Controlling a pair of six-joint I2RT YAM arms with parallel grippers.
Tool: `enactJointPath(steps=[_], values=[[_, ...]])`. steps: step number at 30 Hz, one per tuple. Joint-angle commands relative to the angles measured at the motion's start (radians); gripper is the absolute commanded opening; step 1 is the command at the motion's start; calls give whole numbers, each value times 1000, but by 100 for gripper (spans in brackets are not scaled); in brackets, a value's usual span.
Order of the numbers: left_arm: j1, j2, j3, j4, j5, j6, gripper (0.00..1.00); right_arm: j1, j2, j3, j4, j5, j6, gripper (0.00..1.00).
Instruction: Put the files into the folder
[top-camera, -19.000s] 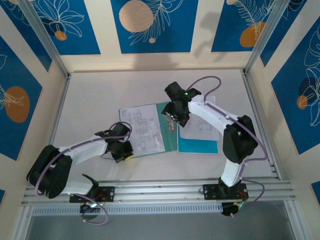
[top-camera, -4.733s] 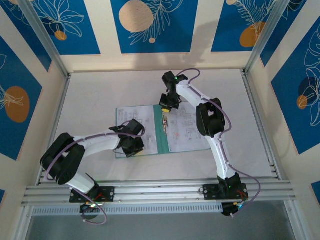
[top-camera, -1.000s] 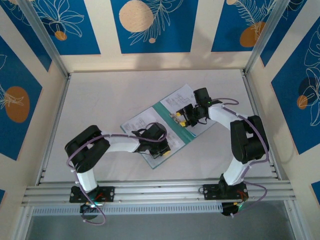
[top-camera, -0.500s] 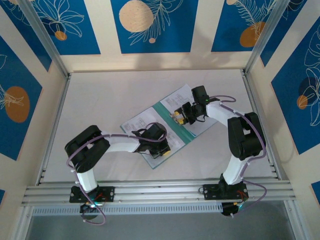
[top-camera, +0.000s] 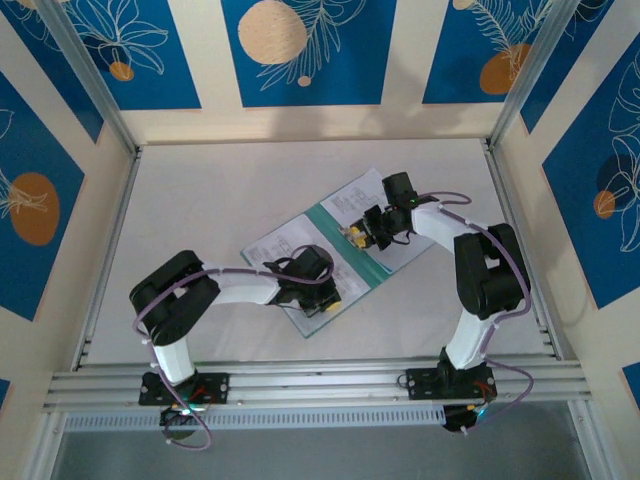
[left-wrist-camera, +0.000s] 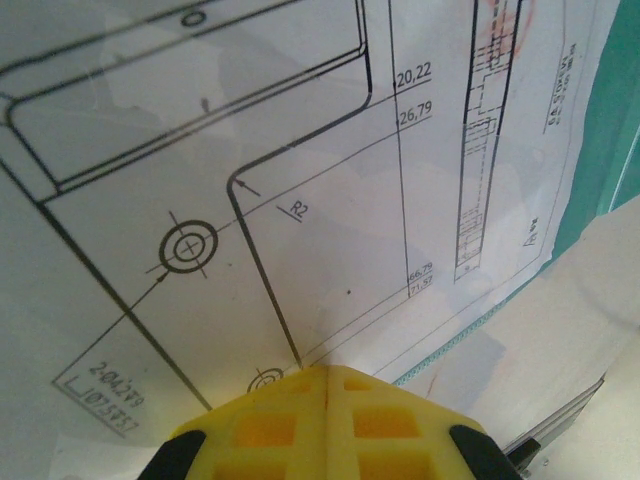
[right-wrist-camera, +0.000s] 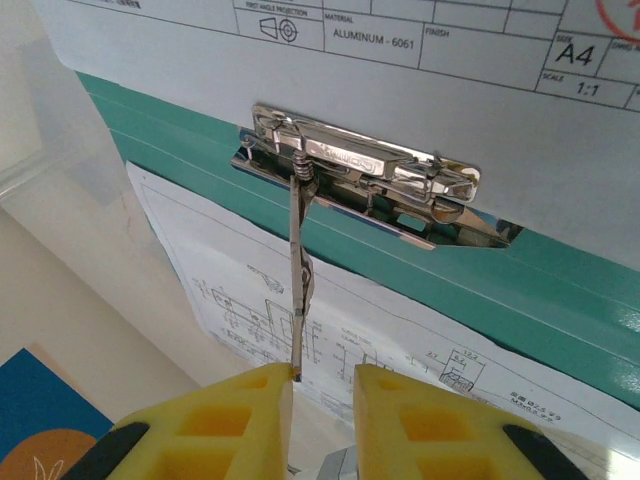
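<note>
We had our left arm (top-camera: 235, 285) folded low, elbow out to the left and forearm reaching rightward, the left pincer (left-wrist-camera: 327, 378) closed tight, pads (left-wrist-camera: 270, 428) meeting. Our right arm (top-camera: 480, 270) rose from its base, bent at the elbow and reached leftward, the right pincer (right-wrist-camera: 322, 385) showing a narrow gap between its fingers (right-wrist-camera: 400, 420).

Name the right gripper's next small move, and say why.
Probably close the right gripper on the clip's raised lever: the thin wire stands between its pads, against one, with a gap left. Sheets lie on both sides of the folder's spine, and the left gripper rests shut on one sheet.
</note>
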Motion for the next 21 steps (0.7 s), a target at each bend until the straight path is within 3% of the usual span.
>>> enactJointPath(steps=[1,21], values=[[-8,20,-6,-66,-14,4,0,5,16,18,-26,-13,-15,24],[-7,16,-4,-69,-15,7,0,6,28,27,-28,4,-18,16]])
